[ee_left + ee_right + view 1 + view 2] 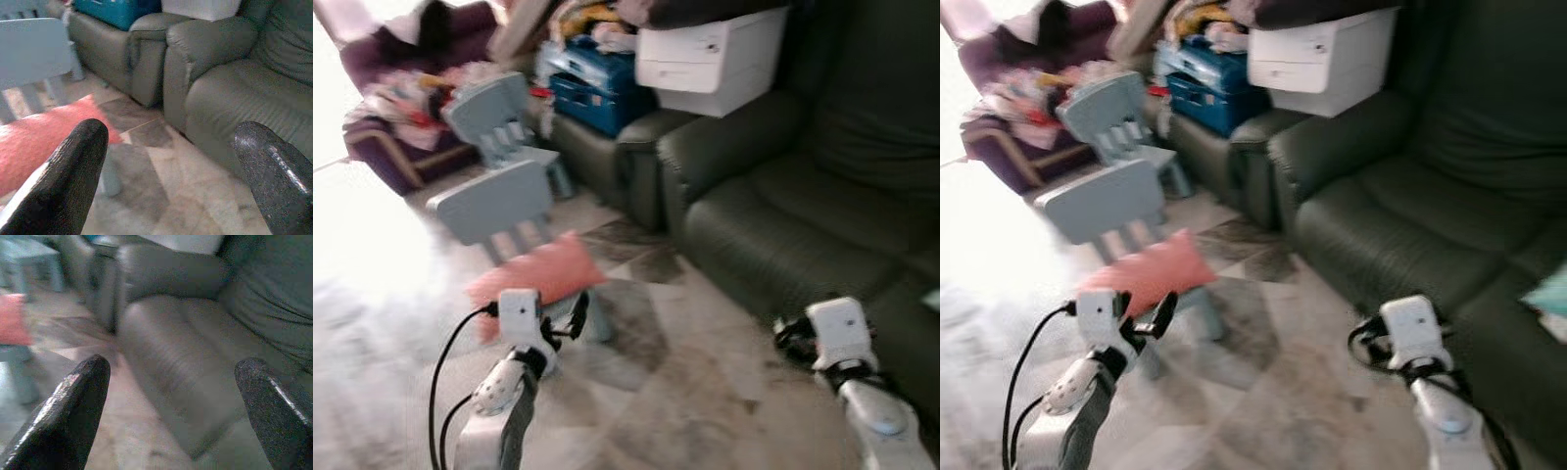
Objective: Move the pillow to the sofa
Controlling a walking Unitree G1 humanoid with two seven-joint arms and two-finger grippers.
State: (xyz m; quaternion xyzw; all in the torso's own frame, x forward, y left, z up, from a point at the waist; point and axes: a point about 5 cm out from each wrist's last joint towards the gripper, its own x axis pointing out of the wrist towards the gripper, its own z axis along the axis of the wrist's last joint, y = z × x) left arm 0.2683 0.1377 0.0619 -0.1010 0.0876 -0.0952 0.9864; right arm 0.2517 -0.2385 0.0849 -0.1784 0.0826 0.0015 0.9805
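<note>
Approaching is the step in hand; the pink pillow [536,279] lies on a small blue chair [499,204] beside the dark sofa [803,215]; both the left gripper [171,171] and the right gripper [171,406] are held with jaws released and empty; a closer reach by the left is called for next.

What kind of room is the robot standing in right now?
Most likely a cluttered home living room: a dark green sofa, small pale blue children's chairs, one holding a pink pillow, and storage boxes piled behind.
</note>
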